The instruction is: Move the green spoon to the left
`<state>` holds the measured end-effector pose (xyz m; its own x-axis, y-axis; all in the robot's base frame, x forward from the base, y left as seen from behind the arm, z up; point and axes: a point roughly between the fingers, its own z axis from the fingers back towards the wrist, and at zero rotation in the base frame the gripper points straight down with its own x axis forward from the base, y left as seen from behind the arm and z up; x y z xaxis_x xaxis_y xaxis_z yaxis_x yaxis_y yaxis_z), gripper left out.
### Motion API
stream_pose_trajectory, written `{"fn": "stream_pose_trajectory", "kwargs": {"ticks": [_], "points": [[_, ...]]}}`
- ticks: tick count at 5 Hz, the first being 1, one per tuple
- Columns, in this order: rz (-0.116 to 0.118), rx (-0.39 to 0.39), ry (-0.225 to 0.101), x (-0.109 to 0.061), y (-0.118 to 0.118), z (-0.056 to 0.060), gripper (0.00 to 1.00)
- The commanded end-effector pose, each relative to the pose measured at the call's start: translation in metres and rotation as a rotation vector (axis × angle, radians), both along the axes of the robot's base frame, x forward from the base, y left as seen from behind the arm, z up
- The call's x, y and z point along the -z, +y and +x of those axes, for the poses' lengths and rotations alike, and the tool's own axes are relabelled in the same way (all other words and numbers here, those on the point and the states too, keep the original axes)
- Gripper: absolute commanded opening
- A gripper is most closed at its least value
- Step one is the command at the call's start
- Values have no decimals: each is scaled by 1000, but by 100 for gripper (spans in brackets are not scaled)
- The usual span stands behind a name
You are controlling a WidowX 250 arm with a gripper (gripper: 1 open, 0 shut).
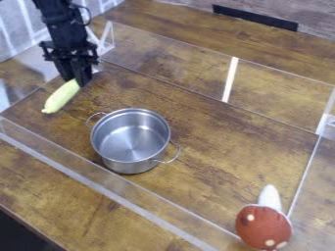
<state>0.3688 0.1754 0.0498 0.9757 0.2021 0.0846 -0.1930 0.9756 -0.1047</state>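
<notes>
- At about ten o'clock from the steel pot, the green spoon hangs at the far-left part of the wooden table, inside the clear acrylic barrier.
- Gripper: points straight down, jaws drawn fully together on the spoon's upper end; the pale yellow-green handle shows below and to the side of the black fingers.
- Key relation: the spoon's free length lies at roughly seven to eight o'clock from the gripper. Its long axis runs from one o'clock, at the grip, down to seven o'clock.
- Whether the lower tip touches the wood or clears it cannot be told from this view. The silver pot is clearly visible.
- Only one arm is present, so it alone serves the spoon, and it is already at it.
- Judgement: the spoon sits well left of the pot, so little travel toward nine o'clock seems left before it is set down.
- Mushroom toy: at five o'clock, well apart, not involved.
</notes>
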Motion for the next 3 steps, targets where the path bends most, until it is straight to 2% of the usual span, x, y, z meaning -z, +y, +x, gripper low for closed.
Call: {"fn": "stream_pose_trajectory", "kwargs": {"ticks": [1, 2, 3], "points": [[59, -60, -88, -47, 8, 13, 100], [60, -72, -94, -60, -1, 28, 100], [63, -65, -110, -81, -18, 43, 100]]}}
